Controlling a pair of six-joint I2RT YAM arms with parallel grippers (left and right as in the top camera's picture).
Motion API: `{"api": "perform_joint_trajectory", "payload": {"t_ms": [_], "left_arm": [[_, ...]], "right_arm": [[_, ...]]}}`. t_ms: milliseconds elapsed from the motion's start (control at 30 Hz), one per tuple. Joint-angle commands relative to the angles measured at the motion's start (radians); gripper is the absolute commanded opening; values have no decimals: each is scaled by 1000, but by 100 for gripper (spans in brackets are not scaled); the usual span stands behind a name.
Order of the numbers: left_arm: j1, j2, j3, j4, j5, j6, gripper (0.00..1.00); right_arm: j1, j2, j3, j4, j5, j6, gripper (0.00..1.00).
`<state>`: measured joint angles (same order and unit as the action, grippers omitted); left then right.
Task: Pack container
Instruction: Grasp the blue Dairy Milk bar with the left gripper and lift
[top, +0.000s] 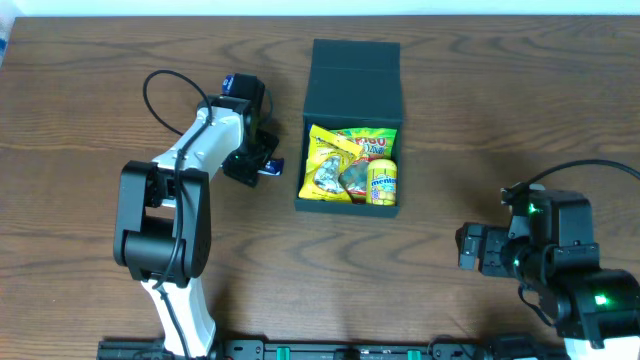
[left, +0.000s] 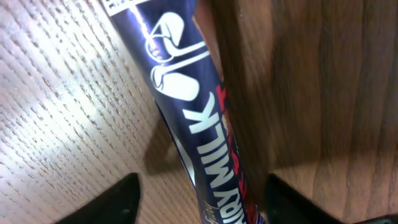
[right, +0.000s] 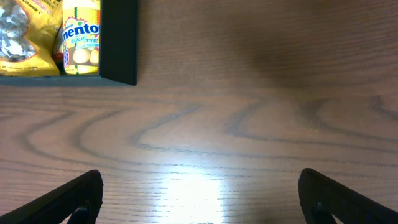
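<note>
The dark teal container (top: 345, 208) stands open at the table's middle, its flap lid folded back. It holds yellow snack packets (top: 330, 165) and a yellow Mentos tube (top: 382, 182). Its corner shows in the right wrist view (right: 119, 37). A dark blue Dairy Milk bar (left: 193, 118) lies on the table left of the container; one end shows in the overhead view (top: 274, 167). My left gripper (top: 252, 150) is low over the bar, open, with a finger on each side (left: 199, 186). My right gripper (top: 468, 248) is open and empty over bare table (right: 199, 186).
The wooden table (top: 470, 120) carries nothing else in view. The left arm's base stands at the front left and the right arm's base (top: 590, 300) at the front right.
</note>
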<state>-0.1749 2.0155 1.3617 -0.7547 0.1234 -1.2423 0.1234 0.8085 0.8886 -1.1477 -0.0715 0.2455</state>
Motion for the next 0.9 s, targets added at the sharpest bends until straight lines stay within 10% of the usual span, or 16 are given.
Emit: {"api": "perform_joint_trajectory", "payload": {"t_ms": [0, 867], "left_arm": [[6, 19, -3, -4, -23, -3, 52], [4, 14, -4, -4, -18, -4, 10]], "right_arm": [[-8, -6, 0, 0, 0, 12, 99], [-8, -6, 0, 0, 0, 12, 99]]}}
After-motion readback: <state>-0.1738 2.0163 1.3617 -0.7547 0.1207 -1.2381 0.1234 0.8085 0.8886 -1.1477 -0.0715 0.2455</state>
